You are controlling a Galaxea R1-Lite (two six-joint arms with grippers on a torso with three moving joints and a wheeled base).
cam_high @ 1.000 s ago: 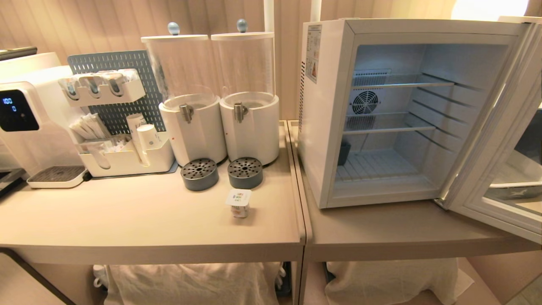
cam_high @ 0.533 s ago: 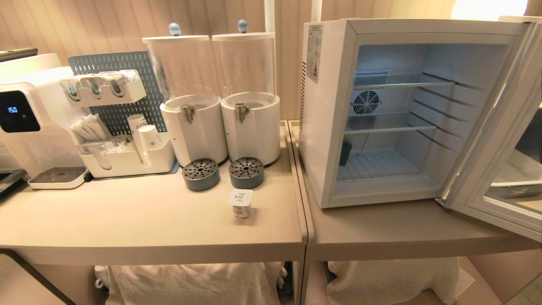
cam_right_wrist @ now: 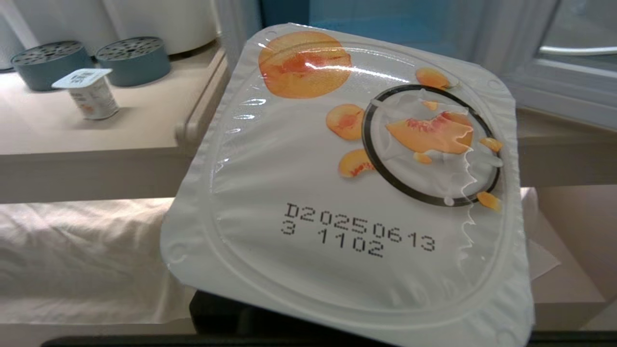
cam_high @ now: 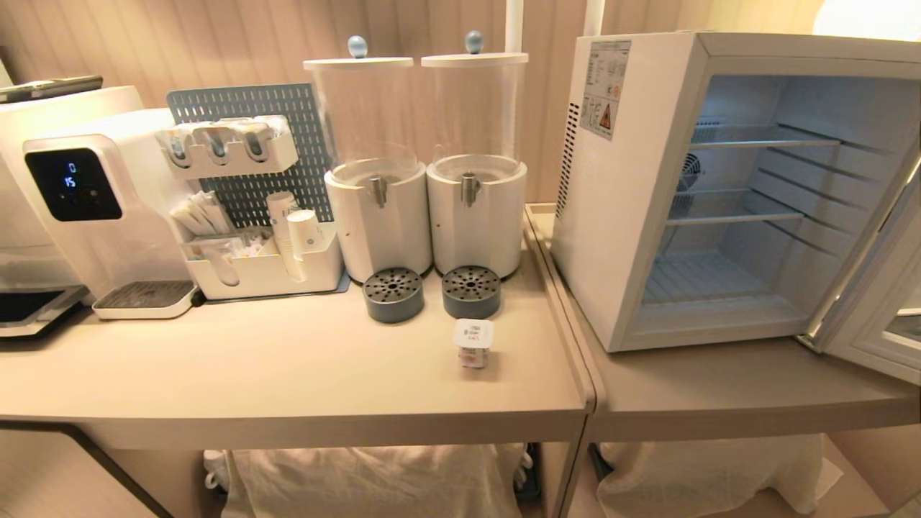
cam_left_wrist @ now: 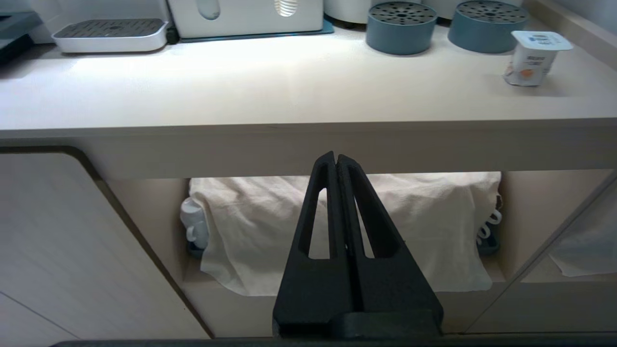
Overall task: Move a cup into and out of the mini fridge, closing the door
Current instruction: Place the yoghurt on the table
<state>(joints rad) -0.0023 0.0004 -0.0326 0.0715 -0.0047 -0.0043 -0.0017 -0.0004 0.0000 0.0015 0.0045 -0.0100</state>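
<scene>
A peach-lidded white yogurt cup (cam_right_wrist: 347,188) sits clamped in the right end effector below table (cam_high: 288,381) level, left end effector (cam_left_wrist: 337,161) pinched together and idle, the white mini fridge (cam_high: 633,216) gaping open, and setting the cup on the counter looks next.
</scene>
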